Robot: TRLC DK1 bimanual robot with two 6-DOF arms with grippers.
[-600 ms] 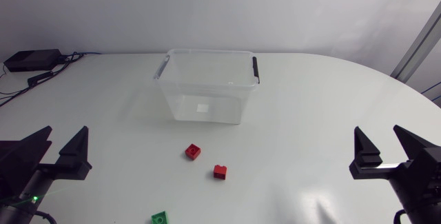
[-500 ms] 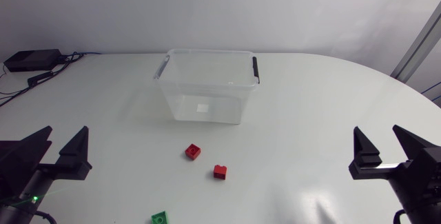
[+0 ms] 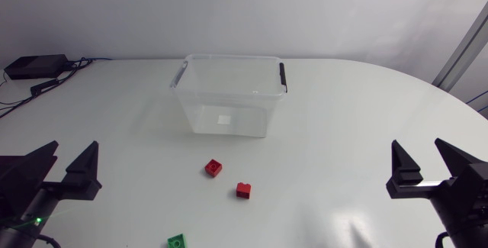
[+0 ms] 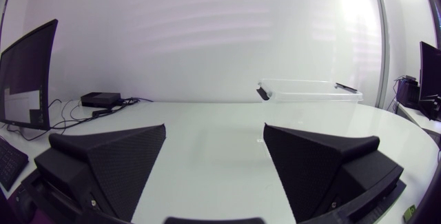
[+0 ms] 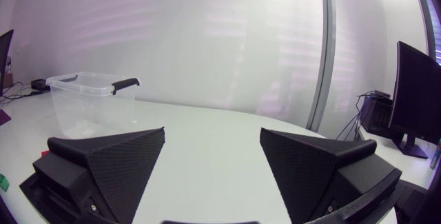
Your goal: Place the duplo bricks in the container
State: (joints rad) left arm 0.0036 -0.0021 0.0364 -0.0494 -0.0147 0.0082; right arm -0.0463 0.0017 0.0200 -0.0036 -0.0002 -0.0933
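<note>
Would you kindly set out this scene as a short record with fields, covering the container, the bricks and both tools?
target: clear plastic container with black handles, upright on the white table, no bricks inside
red: first red duplo brick in front of the container; second red duplo brick close by, not touching it
green: green duplo brick at the table's near edge, left of both red ones
left tool: open, empty
right tool: open, empty
progress: no brick placed yet

Overhead head, low wrists; shared container [image 3: 200, 114]
</note>
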